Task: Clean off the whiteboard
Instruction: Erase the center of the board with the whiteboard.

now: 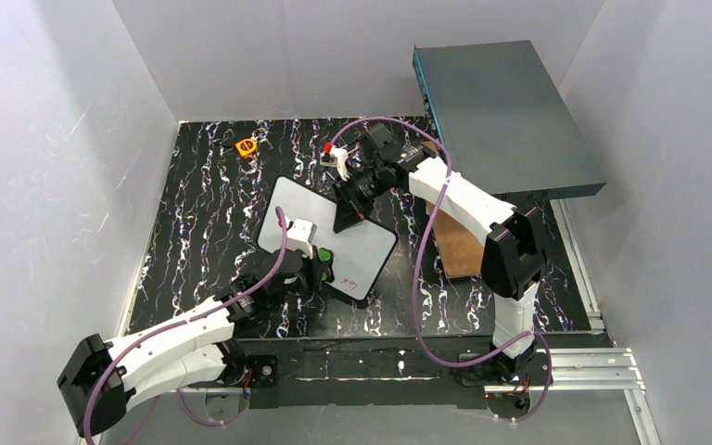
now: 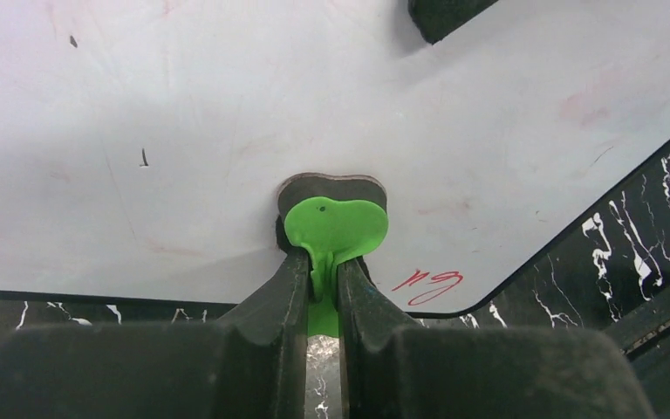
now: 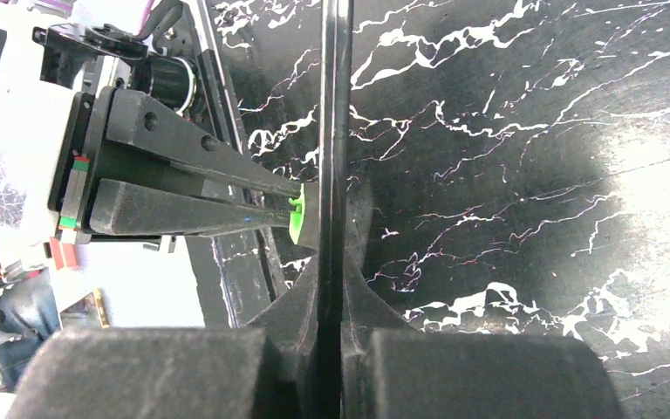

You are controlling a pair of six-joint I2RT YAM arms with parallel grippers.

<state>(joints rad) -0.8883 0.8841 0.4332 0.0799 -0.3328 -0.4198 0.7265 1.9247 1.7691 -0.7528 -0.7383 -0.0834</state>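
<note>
Black marbled tabletop [image 1: 204, 185]; whiteboard [image 1: 375, 248] mostly clean, red scribble [image 2: 429, 284] at its corner unerased. Left gripper [image 2: 323, 279] clamps green eraser [image 2: 336, 229], right gripper [image 3: 331, 262] pinches whiteboard's edge.

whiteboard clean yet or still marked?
Not clean: red handwriting sits near the whiteboard's near edge, right of the green eraser; faint pink smudges elsewhere.
</note>
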